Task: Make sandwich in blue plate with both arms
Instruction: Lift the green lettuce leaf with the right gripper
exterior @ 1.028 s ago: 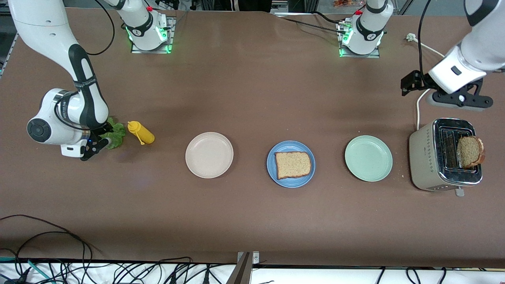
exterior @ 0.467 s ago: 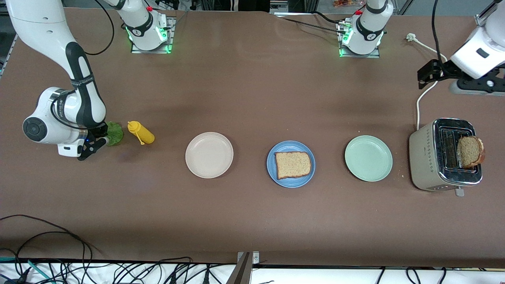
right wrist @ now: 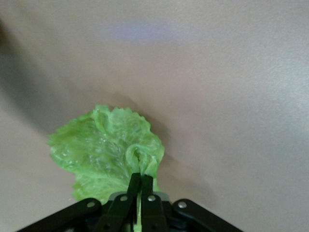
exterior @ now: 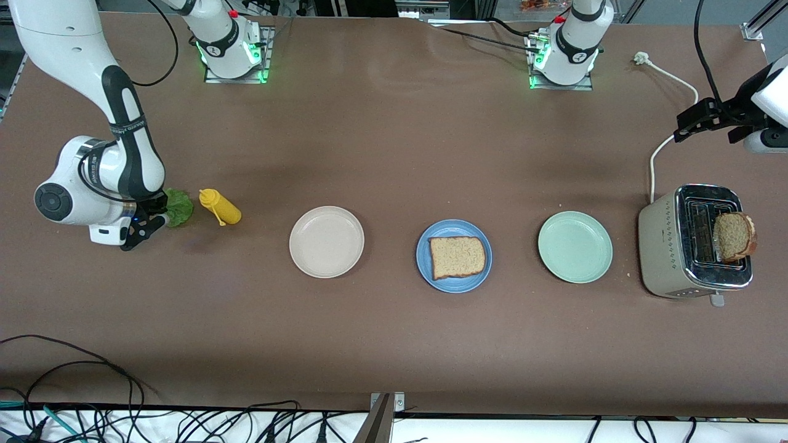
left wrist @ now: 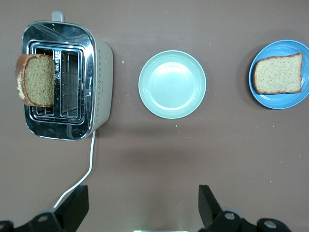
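Since a second ago we see the right gripper (right wrist: 140, 186) pinch the lettuce leaf (right wrist: 108, 147), which fans ahead of its fingertips, while the left gripper (left wrist: 142, 205), spread, has withdrawn.

Yellow squeeze bottle (exterior: 220, 207) lying on its side toward the right arm's end of the brown table (exterior: 394, 344). Beige plate (exterior: 326, 242) at its 4 o'clock. Pale green plate (exterior: 575, 247) (left wrist: 172, 84), with toaster (exterior: 694, 241) (left wrist: 65, 79) at its 3 o'clock. White cord (exterior: 668, 107) (left wrist: 77, 183) trailing from toaster toward 12. Black cables (exterior: 92, 418) along table's near edge.
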